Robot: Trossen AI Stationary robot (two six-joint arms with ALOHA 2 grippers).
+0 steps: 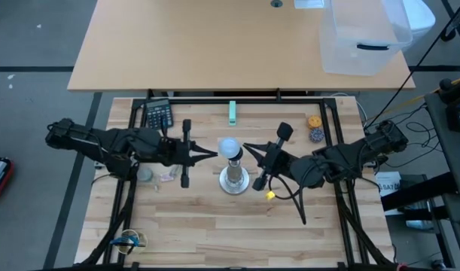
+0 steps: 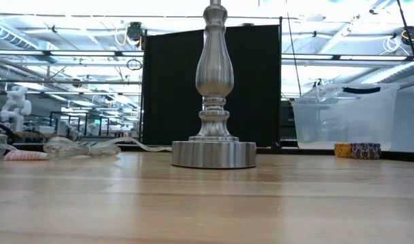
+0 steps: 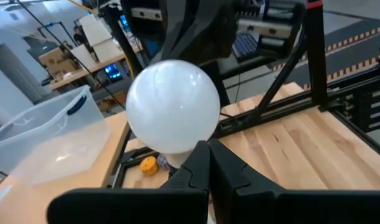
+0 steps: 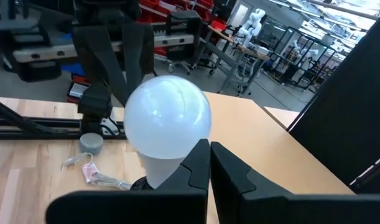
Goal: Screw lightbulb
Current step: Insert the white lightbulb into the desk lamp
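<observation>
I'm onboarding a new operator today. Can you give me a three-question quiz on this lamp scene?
1. True or false: the lightbulb sits atop the silver lamp stand.
2. Which flanks the bulb? A) one gripper B) both grippers C) neither
3. Fill in: the fingers of the left gripper and the right gripper are ____.

Key: 1 true; 2 B; 3 shut.
</observation>
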